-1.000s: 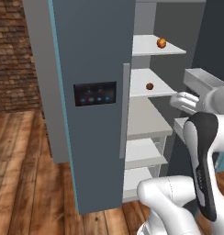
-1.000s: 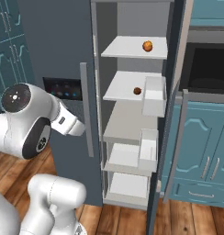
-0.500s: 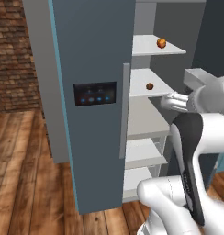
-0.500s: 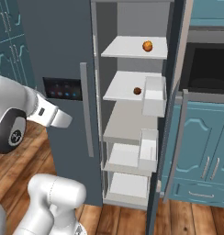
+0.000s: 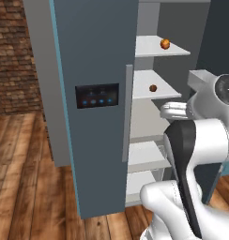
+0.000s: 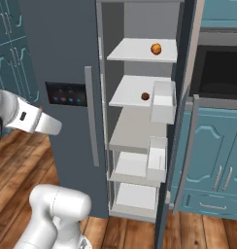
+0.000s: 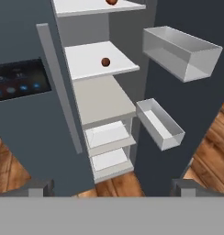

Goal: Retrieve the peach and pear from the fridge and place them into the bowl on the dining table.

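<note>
Wooden plank flooring (image 6: 208, 233) and teal cabinets (image 6: 220, 146) frame the tall slate-grey fridge (image 5: 95, 61), whose door stands open on white shelves. The pincer (image 7: 111, 187) hangs back from the fridge, facing its open compartment, with its two dark finger tips spread wide apart and nothing between them. The small round dark red peach (image 7: 105, 61) sits ahead of and above the pincer on the second white shelf (image 7: 98, 59), near the middle; the small yellow-orange pear (image 6: 156, 48) rests one shelf higher, further up and farther in. The step in hand looks like the reach for the peach, so the approach should rise to shelf height and go in level, between the door's clear bins (image 7: 178, 50) and the closed door's long pale bar handle (image 7: 58, 87), keeping the jaws wide until they straddle the fruit. The peach is round, so no axis matters for the grip. The pear looks too small to tell which way its longer axis lies.
</note>
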You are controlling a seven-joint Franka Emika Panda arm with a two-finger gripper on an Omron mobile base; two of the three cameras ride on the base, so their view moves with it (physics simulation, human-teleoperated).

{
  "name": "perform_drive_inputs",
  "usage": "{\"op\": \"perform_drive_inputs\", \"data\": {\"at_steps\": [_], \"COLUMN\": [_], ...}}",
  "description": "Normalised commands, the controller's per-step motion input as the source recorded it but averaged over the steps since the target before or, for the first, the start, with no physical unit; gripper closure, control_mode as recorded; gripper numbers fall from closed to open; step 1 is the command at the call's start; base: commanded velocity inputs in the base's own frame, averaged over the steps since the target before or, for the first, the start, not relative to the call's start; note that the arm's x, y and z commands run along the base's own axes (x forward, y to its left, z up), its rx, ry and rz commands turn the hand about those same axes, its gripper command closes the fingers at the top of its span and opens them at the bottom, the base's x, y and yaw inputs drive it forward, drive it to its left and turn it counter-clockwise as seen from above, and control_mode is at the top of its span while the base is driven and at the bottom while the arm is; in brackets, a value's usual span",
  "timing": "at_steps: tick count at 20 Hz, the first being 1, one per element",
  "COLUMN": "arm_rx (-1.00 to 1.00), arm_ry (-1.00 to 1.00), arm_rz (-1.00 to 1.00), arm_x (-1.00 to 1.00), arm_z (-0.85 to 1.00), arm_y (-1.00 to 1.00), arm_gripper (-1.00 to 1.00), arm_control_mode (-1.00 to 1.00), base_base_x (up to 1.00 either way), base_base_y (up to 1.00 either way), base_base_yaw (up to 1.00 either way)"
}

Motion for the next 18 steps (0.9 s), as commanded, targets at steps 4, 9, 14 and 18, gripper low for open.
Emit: {"op": "perform_drive_inputs", "data": {"at_steps": [4, 9, 14, 18], "arm_rx": [0.00, 0.00, 0.00, 0.00], "arm_ry": [-0.01, -0.02, -0.08, -0.01], "arm_rz": [0.00, 0.01, 0.04, 0.00], "arm_x": [-0.48, -0.10, 0.00, 0.00], "arm_z": [0.00, 0.00, 0.00, 0.00], "arm_y": [-0.08, -0.02, -0.17, -0.01], "arm_gripper": [-1.00, -1.00, -1.00, -1.00], "arm_control_mode": [-1.00, -1.00, -1.00, 1.00], "base_base_x": [0.00, 0.00, 0.00, 0.00], "base_base_y": [0.00, 0.00, 0.00, 0.00], "base_base_yaw": [0.00, 0.00, 0.00, 0.00]}}
